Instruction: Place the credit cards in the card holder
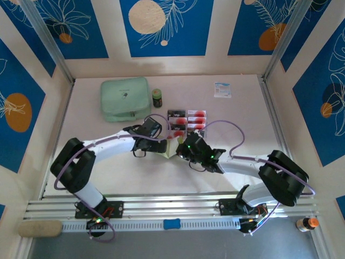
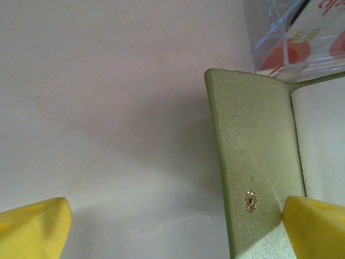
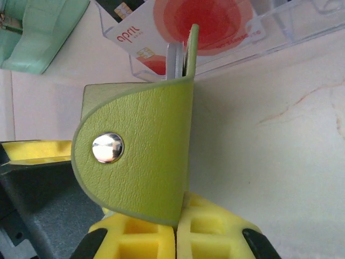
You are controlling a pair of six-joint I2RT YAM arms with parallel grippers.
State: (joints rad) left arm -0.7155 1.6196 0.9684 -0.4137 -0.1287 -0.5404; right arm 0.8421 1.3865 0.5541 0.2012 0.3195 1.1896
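Seemingly no card is in: credit cards [image 1: 188,120] sit just behind the card holder [image 3: 140,151], clamped by right gripper [image 3: 175,218] jaws; left gripper [image 2: 175,226] jaws released.

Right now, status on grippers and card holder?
Right gripper: jaws shut on card holder tab. Left gripper: jaws open, at its cover. Credit cards in clear tray just behind; nothing blocking.

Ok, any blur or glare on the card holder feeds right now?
Right wrist: card holder sharp, its snap glints white. Left wrist: holder crisp, yellow fingertips soft, faint shadow on the table. Top external: evenly lit, credit cards tiny.
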